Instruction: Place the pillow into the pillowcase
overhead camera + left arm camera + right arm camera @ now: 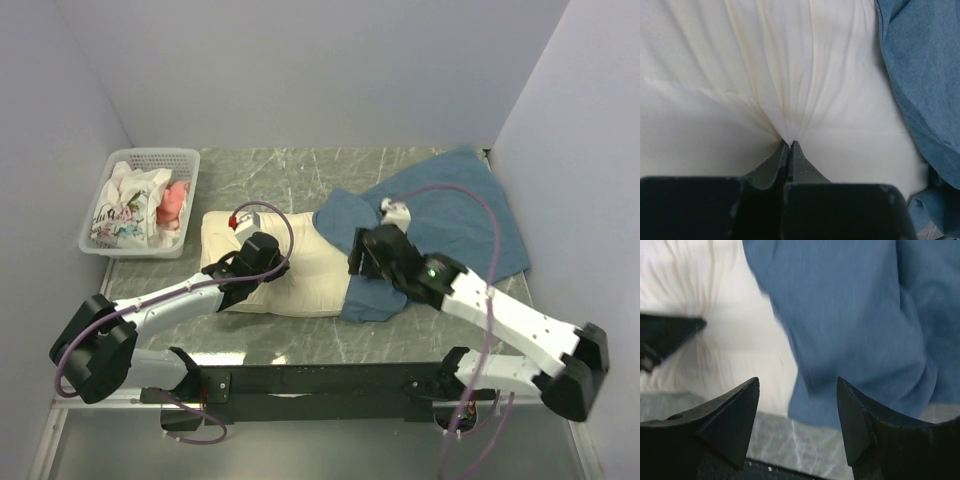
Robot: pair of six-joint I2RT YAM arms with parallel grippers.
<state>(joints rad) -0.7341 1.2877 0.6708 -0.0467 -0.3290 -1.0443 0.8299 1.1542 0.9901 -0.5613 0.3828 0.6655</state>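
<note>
The cream-white pillow [300,280] lies lengthwise in the middle of the table, and its right end sits under the edge of the blue pillowcase [450,215]. My left gripper [791,144] is shut on a pinch of the pillow [740,75], which puckers into folds at the fingertips. It sits over the pillow's middle in the top view [262,262]. My right gripper [799,381] is open above the pillowcase [850,315] edge, where it overlaps the pillow [715,290], with nothing between the fingers. In the top view the right gripper [358,265] hovers at that same overlap.
A white plastic basket [187,200] with printed white cloth and pink fabric stands at the back left. Grey walls close in the table on three sides. The marbled tabletop [790,440] shows just below the right gripper. The arms' bases and a black rail [320,380] line the near edge.
</note>
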